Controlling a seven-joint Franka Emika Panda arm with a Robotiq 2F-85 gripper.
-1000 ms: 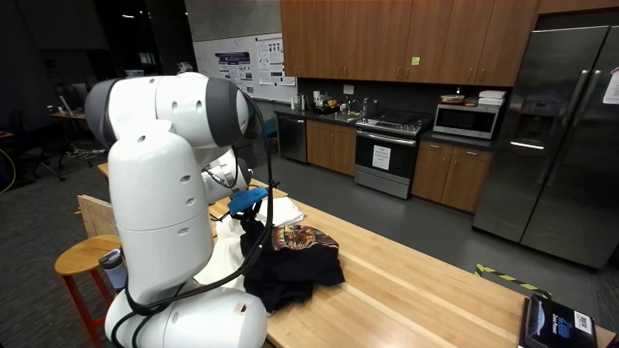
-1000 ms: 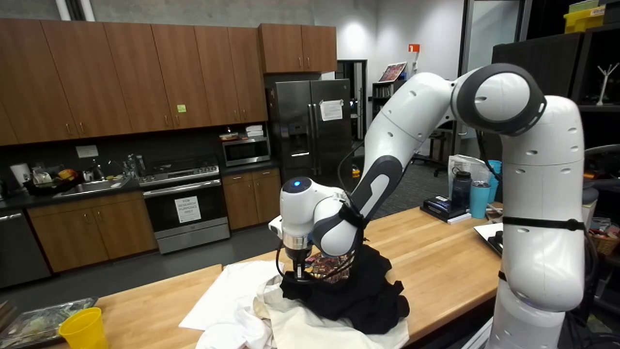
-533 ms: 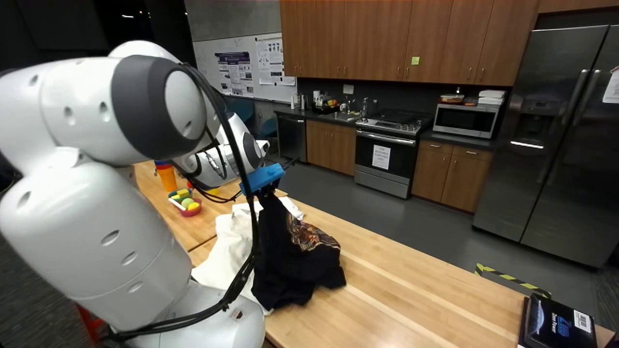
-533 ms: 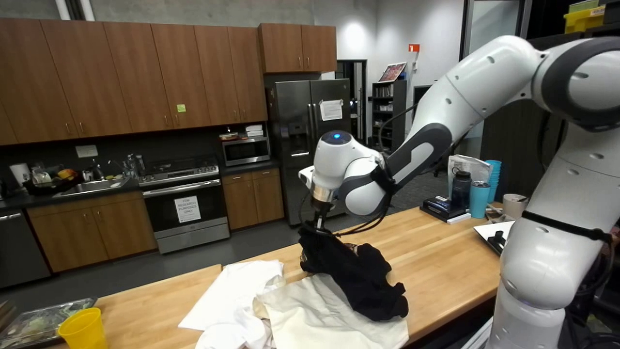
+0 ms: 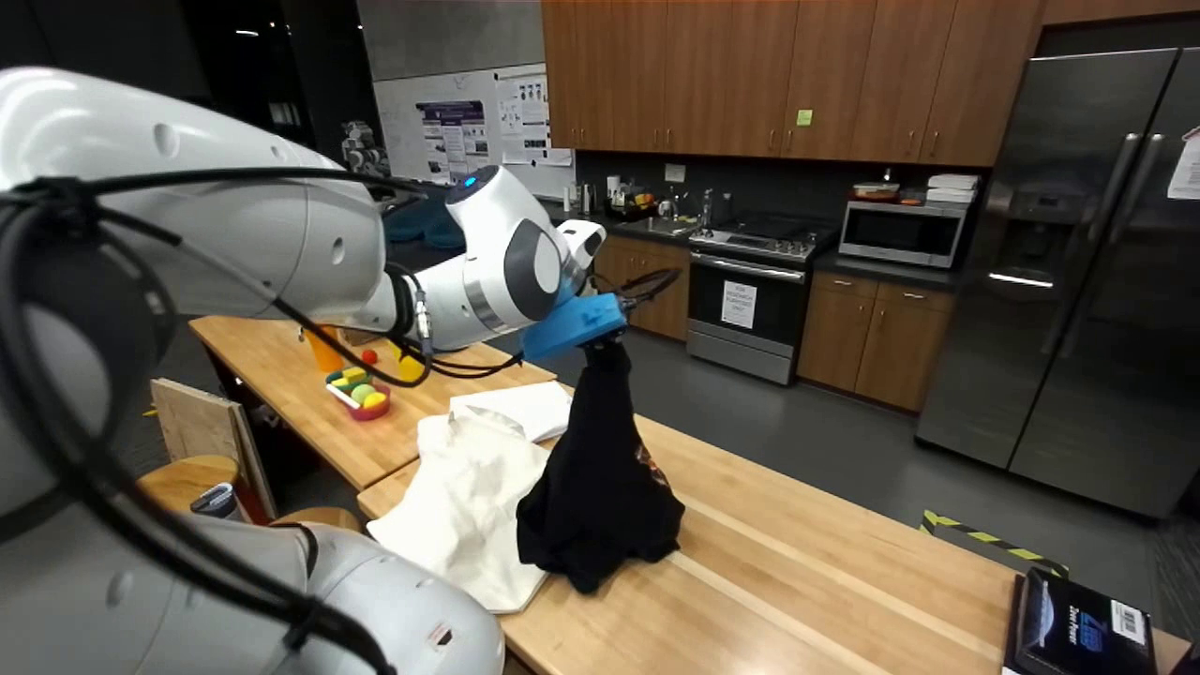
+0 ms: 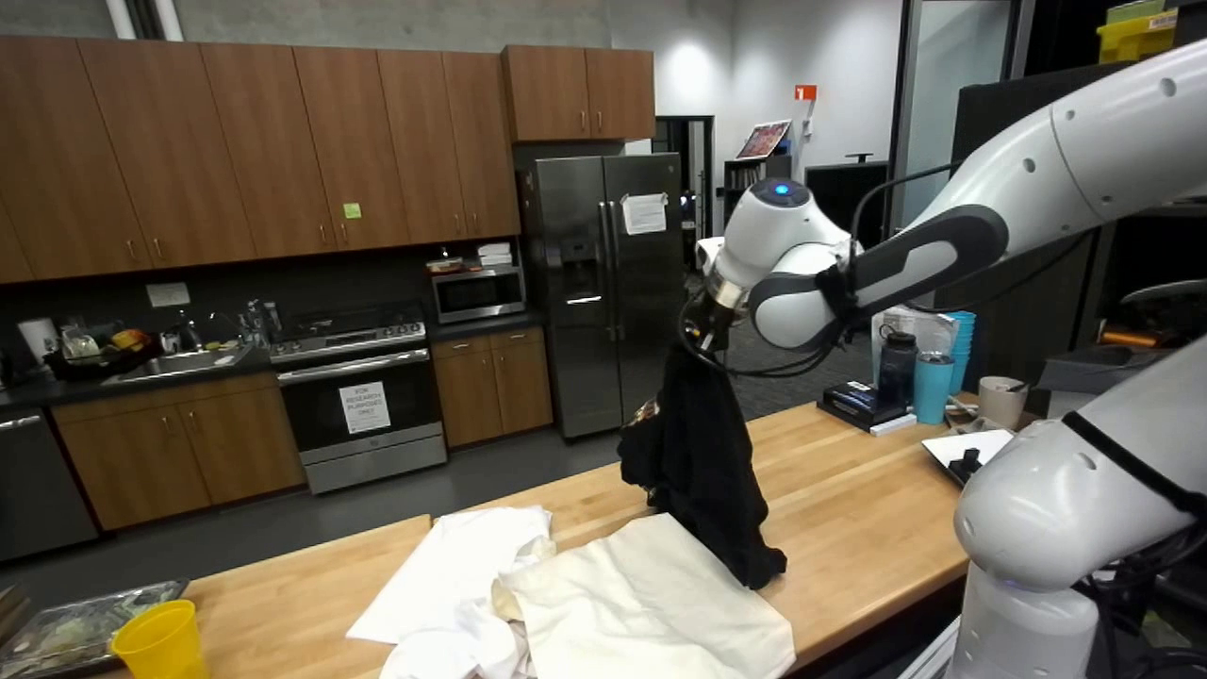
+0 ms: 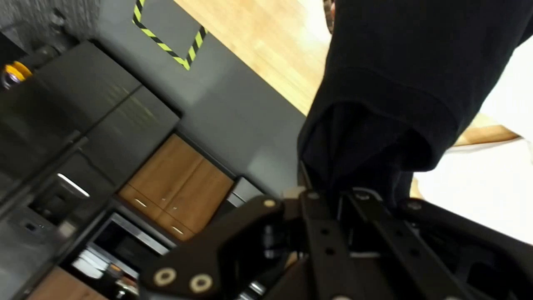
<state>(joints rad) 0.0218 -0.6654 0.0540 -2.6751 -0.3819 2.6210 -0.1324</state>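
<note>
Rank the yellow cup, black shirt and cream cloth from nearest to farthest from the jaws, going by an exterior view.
In an exterior view:
1. Black shirt: held in the jaws, hanging below them.
2. Cream cloth: lower down, toward picture left.
3. Yellow cup: near the picture's lower left corner.

The pale wooden table with long lighter strips (image 5: 778, 562) carries a creased cream fabric cloth (image 6: 651, 604), loosely spread, and touching it a crumpled white cloth (image 6: 453, 575). A black cloth garment with a coloured print (image 5: 600, 497) hangs down to this table; whether its hem bears on it cannot be told. Near one end stand a black printed box (image 6: 853, 404) and a turquoise cylindrical tumbler (image 6: 934, 389). The adjoining pale wooden table (image 5: 291, 375) carries a tapered yellow cup (image 6: 162, 641) and a small red bowl (image 5: 372, 411).
</note>
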